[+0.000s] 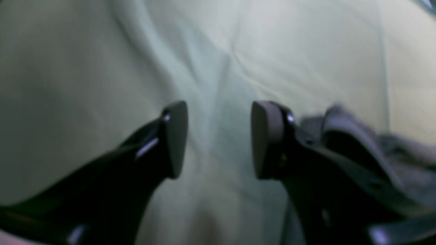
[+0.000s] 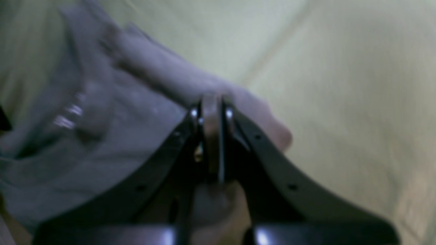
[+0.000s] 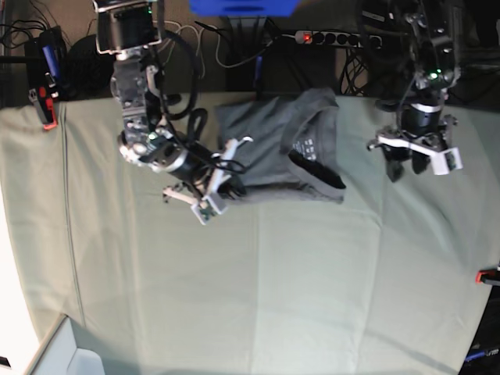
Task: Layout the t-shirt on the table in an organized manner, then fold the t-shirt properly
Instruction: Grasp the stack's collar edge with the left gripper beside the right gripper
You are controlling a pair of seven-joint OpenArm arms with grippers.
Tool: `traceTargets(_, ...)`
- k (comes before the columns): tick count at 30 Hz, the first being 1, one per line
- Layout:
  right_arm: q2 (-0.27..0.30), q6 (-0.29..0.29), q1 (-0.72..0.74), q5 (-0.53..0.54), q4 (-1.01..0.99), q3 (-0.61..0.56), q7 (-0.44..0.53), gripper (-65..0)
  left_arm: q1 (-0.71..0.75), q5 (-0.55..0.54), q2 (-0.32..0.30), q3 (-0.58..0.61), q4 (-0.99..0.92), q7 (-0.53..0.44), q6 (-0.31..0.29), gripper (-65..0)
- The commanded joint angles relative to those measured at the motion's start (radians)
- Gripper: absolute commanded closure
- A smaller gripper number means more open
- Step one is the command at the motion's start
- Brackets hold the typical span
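Your right gripper [image 2: 211, 112] clenches the t-shirt [image 3: 277, 148] near the table's [image 3: 258, 297] far edge; your left gripper [image 1: 219, 139], jaws released, hovers beside it.

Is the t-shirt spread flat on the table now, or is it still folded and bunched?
Bunched. In the base view the t-shirt lies doubled over and wrinkled, with no sleeves laid out.

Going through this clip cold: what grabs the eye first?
The dark grey t-shirt lies bunched at the far middle of the table. The right gripper is shut on the t-shirt's edge, at the base view's left. The left gripper hangs open over bare cloth, right of the shirt in that view.
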Motion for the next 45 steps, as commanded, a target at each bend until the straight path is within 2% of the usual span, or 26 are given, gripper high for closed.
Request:
traceTargets(1,-0.002,-0.001,0.019,0.01,0.015,0.007,0.022,-0.4,-0.006,-0.004,-0.005,0.0,0.012,0.004,-0.005,-34.2)
traceTargets(4,-0.001,-0.001,0.019,0.01,0.01,0.018,0.022,-0.4,-0.007,-0.006,-0.005,0.005,0.012,0.066,-0.006,-43.0)
traceTargets(7,0.004,-0.001,0.02,0.012,0.012,0.022,0.022,-0.4,-0.006,-0.006,-0.003,0.005,0.012,0.075,-0.006,-49.4)
traceTargets(12,-0.002,0.001,-0.001,0.012,0.087,0.019,0.021,-0.2,-0.004,-0.006,-0.003,-0.001,0.012,0.075,-0.006,-49.4)
traceTargets(16,-0.031,0.001,-0.042,0.012,0.199,0.019,0.022,-0.4,0.001,-0.017,0.002,0.006,0.022,0.082,-0.008,-49.4)
traceTargets(18,-0.033,0.001,-0.064,0.012,0.247,0.019,0.022,-0.4,0.004,-0.063,0.021,0.006,0.022,0.084,-0.008,-49.8)
traceTargets(25,-0.027,0.001,-0.093,0.01,0.268,0.022,0.016,-0.4,0.039,-0.28,0.02,0.008,0.023,0.09,-0.008,-49.9)
traceTargets(29,-0.015,0.001,-0.108,0.01,0.268,0.018,0.015,-0.4,0.036,-0.343,-0.003,0.014,0.02,0.197,-0.008,-50.0)
traceTargets(34,-0.015,0.001,-0.11,0.009,0.268,0.019,0.015,-0.4,-0.041,-0.386,-0.006,0.014,-0.023,0.322,-0.008,-50.0)
traceTargets(39,-0.015,0.001,-0.113,0.007,0.268,0.021,0.015,-0.4,-0.091,-0.383,-0.006,0.019,-0.054,0.377,-0.008,-49.9)
traceTargets(45,-0.015,0.001,-0.115,0.007,0.268,0.022,0.015,-0.4,-0.105,-0.377,-0.029,0.12,-0.08,0.374,-0.008,-49.8)
